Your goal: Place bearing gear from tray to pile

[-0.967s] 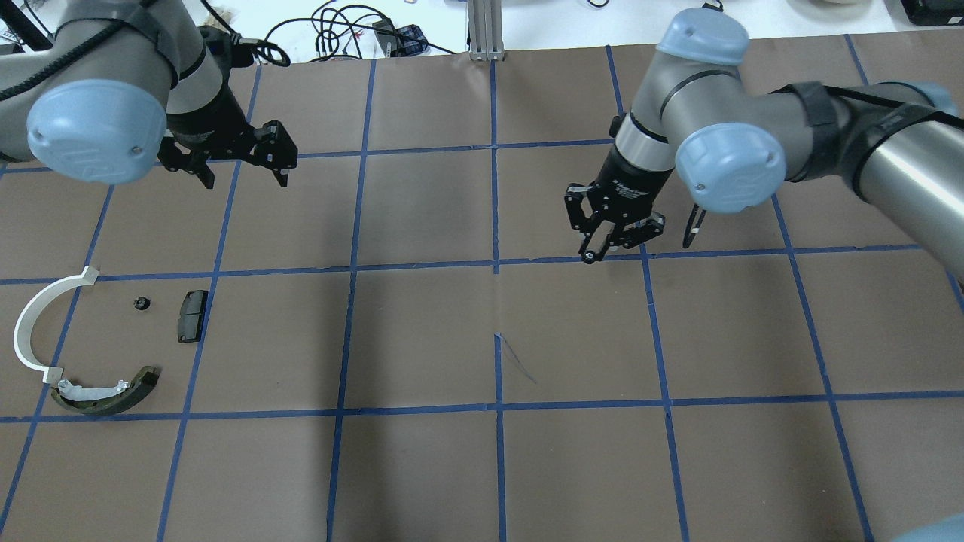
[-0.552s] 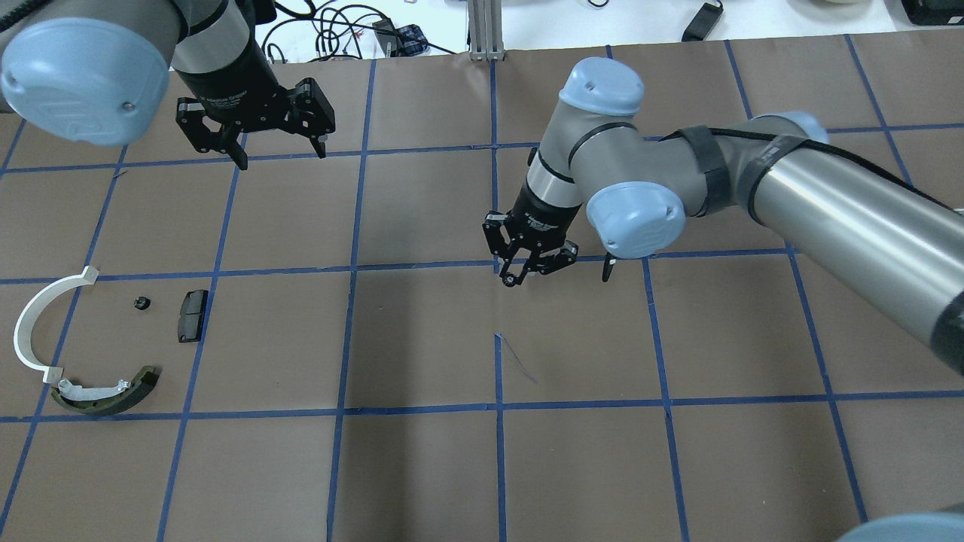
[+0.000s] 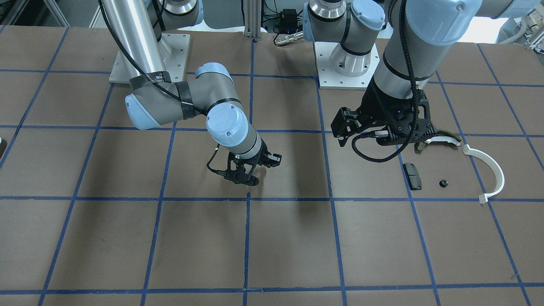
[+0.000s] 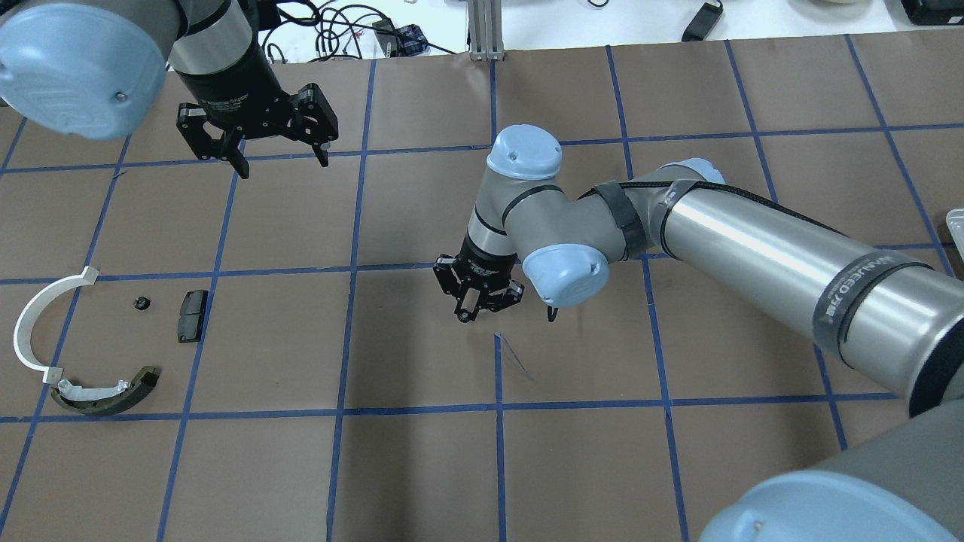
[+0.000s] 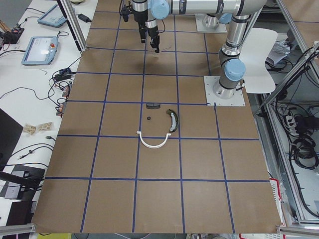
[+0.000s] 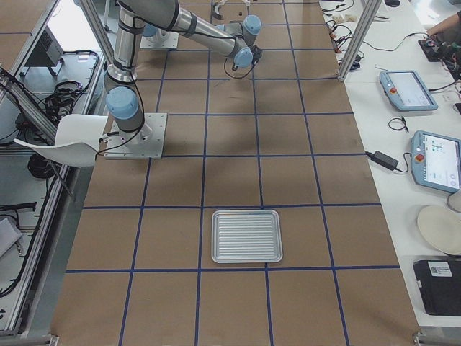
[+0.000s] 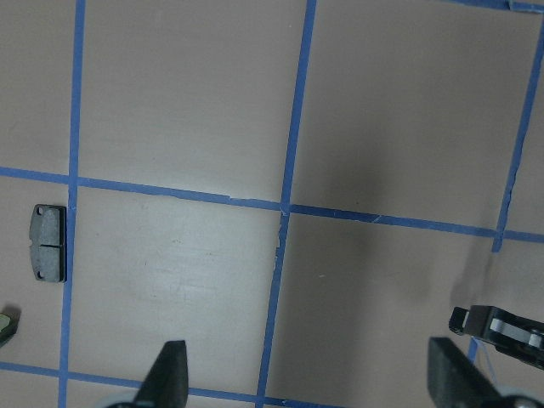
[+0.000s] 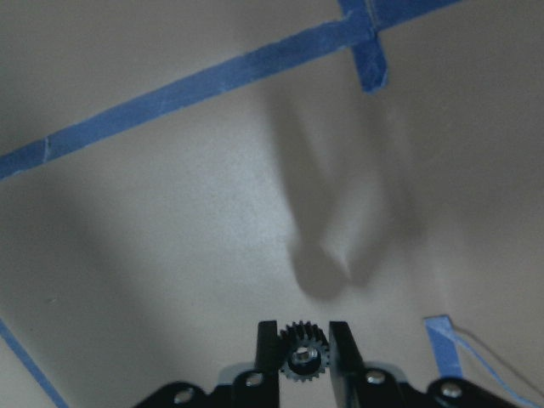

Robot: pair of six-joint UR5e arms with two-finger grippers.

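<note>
2 arms reach over the brown worktop [image 4: 422, 467] with its blue tape grid. The right arm [image 4: 753, 233] stretches to the middle, and the right jaws pinch the bearing gear [image 8: 304, 350], a small black toothed wheel, between their tips, held off the worktop with its shadow cast ahead. In the overhead view the pile lies well apart at 9 o'clock from the gear: a white curved arc [image 4: 34, 324], an olive-dark brake shoe [image 4: 105, 395] just beside the arc's lower end at 6 o'clock, a black rectangular pad [image 4: 193, 315] at 3 o'clock of the arc, and 1 small black part [image 4: 140, 303] between arc and pad. The left arm [image 4: 218, 45] hangs at 11 o'clock from the right jaws; the left jaws are spread wide above bare worktop. The ribbed metal tray [image 6: 214, 238] sits near the worktop's end on the robot's right, well apart from both arms.
</note>
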